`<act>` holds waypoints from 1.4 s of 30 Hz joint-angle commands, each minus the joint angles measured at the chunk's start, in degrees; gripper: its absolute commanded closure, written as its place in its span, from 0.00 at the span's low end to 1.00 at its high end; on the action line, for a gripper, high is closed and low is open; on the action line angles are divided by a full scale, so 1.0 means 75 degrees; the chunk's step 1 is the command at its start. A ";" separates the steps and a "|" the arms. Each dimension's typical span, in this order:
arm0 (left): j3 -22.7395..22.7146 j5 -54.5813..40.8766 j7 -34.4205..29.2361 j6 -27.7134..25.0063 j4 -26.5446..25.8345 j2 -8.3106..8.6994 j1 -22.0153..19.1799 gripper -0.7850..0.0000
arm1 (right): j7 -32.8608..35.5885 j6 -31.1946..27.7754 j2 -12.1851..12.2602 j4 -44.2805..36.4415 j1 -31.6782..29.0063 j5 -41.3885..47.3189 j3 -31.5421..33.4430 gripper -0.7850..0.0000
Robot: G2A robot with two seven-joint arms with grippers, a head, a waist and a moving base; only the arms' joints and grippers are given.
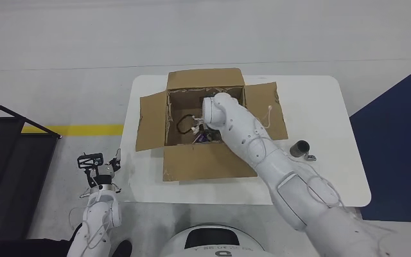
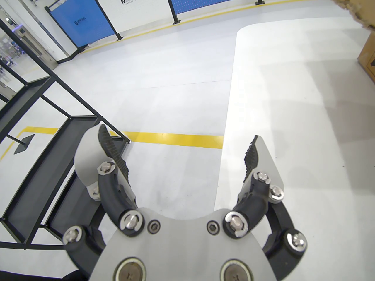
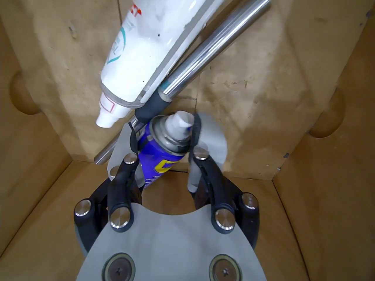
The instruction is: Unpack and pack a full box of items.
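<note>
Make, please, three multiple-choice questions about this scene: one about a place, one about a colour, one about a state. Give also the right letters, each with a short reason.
1. Where is the spray can?
A) in a drawer
B) inside the cardboard box
C) on a chair

2. What colour is the spray can's body?
A) red
B) blue
C) green

3. In what state is the left tool?
A) open and empty
B) shut on a cloth
C) shut on a cup

Answers:
1 B, since brown box walls rise around the can.
2 B, since the body below the silver shoulder is blue.
3 A, since its jaws stand wide apart with nothing between them.
</note>
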 commanded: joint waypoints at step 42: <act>0.0000 0.0000 0.0000 0.0000 0.0000 0.0000 0.0000 0.00 | -0.3353 -0.0582 0.1044 -0.7376 -0.4664 -0.3224 0.2522 1.00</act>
